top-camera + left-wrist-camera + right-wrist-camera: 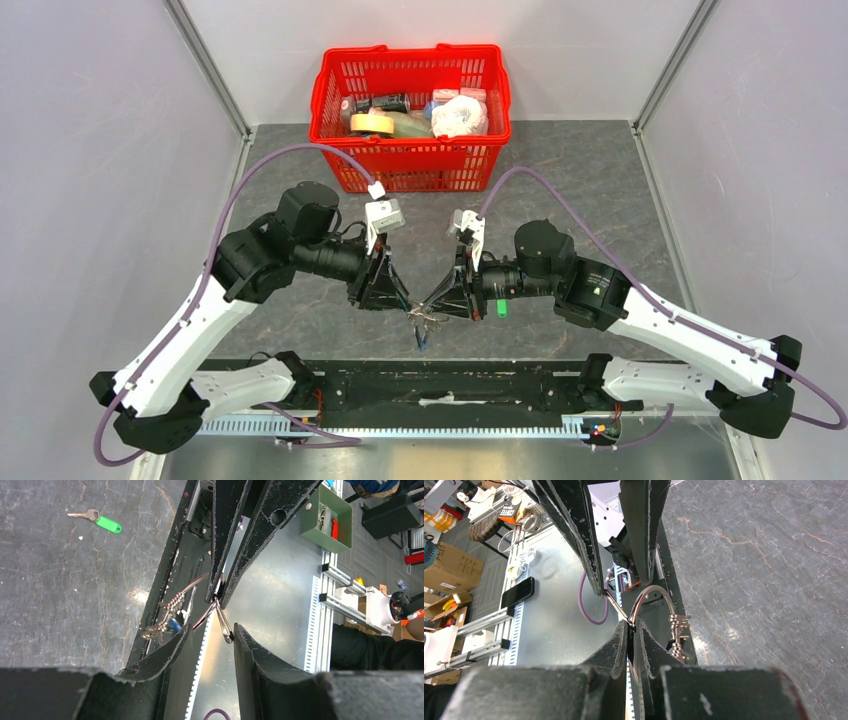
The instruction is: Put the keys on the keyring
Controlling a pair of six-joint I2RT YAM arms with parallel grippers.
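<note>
The keyring (200,597), a thin silvery wire ring, hangs between the two grippers over the table's near edge. Small silvery keys (167,607) and the blue-headed key (173,625) dangle from it. My right gripper (633,627) is shut on the ring's wire (651,592). My left gripper (211,629) is open, and a narrow metal piece (225,626) from the ring hangs between its fingers, close to one of them. The green-headed key (107,524) lies alone on the table. In the top view the grippers (408,303) (432,303) meet tip to tip above the keyring (422,325).
A red basket (415,165) with tape and packets stands at the back centre. The black mounting rail (450,380) runs along the near edge under the grippers. The green-headed key (499,307) lies beside the right wrist.
</note>
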